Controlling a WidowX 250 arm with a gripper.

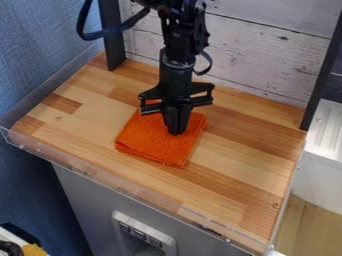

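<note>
Cloth (150, 142), orange, folded, flat on the wooden tabletop (227, 182); its layers stack, so it lies compact | gripper (176, 132) points down at its upper part, fingertips together; vertical pose likely gives access from above; pinched fabric: cannot tell

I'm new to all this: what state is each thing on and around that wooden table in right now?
Orange cloth: folded into a rough square, lying flat.
Gripper: pointing down over the cloth, fingers together; whether they pinch any cloth, I can't tell.
Robot arm: hanging down above the table.
Black cable: curved in a loop beside the arm.
Wooden table: bearing the cloth.
</note>
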